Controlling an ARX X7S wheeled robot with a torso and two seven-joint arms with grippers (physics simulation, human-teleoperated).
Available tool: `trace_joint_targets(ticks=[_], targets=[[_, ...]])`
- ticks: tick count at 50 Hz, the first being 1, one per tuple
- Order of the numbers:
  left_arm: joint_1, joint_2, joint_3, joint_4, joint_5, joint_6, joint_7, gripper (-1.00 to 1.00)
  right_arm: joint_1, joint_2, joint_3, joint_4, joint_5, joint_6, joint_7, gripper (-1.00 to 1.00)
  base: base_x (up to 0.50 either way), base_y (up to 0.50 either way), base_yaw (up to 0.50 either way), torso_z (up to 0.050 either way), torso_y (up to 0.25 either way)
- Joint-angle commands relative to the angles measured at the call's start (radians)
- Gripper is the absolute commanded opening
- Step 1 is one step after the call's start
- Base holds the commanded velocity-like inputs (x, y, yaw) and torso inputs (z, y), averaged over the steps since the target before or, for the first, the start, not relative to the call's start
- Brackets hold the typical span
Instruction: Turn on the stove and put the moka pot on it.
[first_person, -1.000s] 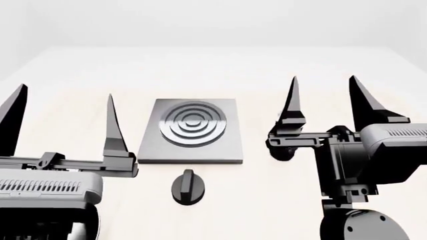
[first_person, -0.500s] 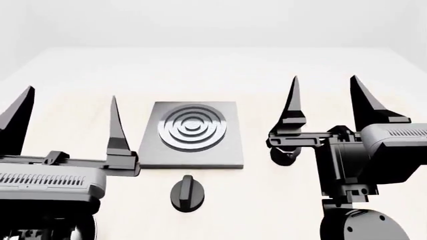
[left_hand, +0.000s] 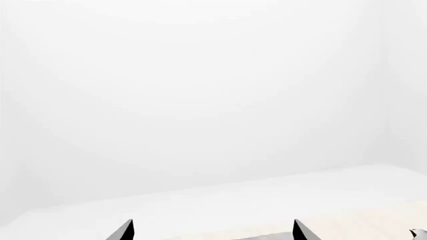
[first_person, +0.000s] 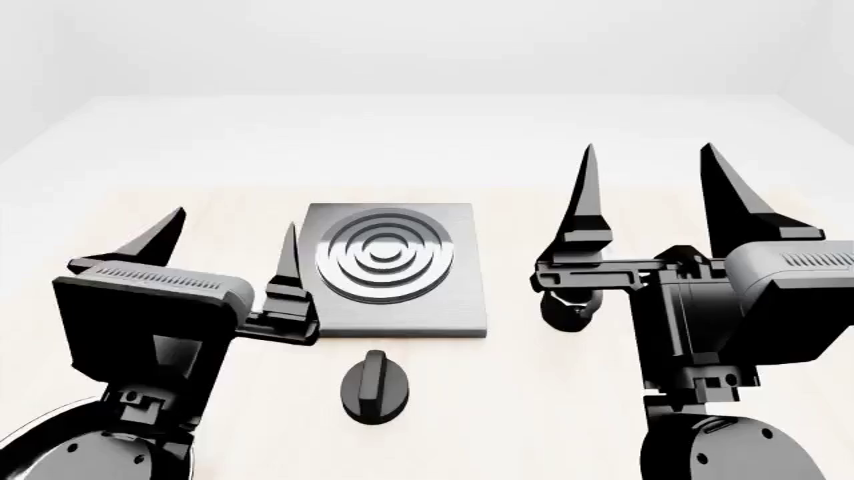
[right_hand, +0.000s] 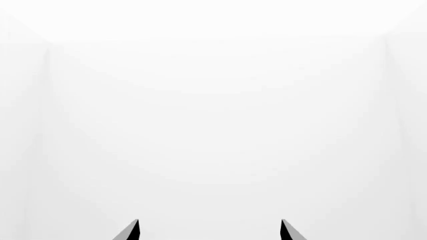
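The stove (first_person: 387, 265), a flat grey square plate with concentric rings, lies in the middle of the table, with its round black knob (first_person: 374, 386) just in front of it. My left gripper (first_person: 234, 222) is open and empty, raised at the stove's left edge, its fingers pointing away from me. My right gripper (first_person: 646, 150) is open and empty, raised to the right of the stove. A dark shape (first_person: 567, 308) shows under its left finger; it may be the moka pot, mostly hidden. The wrist views show only spread fingertips (left_hand: 127, 230) (right_hand: 135, 229) and a sliver of stove (left_hand: 267, 238).
The pale table (first_person: 427, 150) stretches back to white walls. A small silver bit (left_hand: 417, 233) shows at the edge of the left wrist view; I cannot tell what it is.
My left arm has swung in toward the stove and turned, so its gripper now sits close to the stove's left edge. The right arm, stove and knob have not moved.
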Motion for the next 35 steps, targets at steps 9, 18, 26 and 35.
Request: trace_joint_targets(ticks=[9, 18, 26, 35], targets=[[-0.054, 0.042, -0.002, -0.208, -0.122, -0.080, 0.071, 1.00, 0.007, 0.008, -0.010, -0.010, 0.011, 0.008, 0.010, 1.00, 0.00, 0.00, 0.00, 0.000, 0.000], [-0.047, 0.050, 0.033, -0.296, -0.124, -0.051, 0.090, 1.00, 0.006, 0.010, -0.018, -0.009, 0.011, 0.000, 0.014, 1.00, 0.00, 0.00, 0.00, 0.000, 0.000], [-0.041, 0.063, 0.061, -0.376, -0.134, -0.036, 0.109, 1.00, 0.010, 0.014, -0.019, -0.021, 0.018, 0.009, 0.020, 1.00, 0.00, 0.00, 0.00, 0.000, 0.000], [-0.016, 0.073, 0.085, -0.484, -0.146, 0.015, 0.147, 1.00, 0.005, 0.018, -0.023, -0.017, 0.020, 0.000, 0.021, 1.00, 0.00, 0.00, 0.00, 0.000, 0.000]])
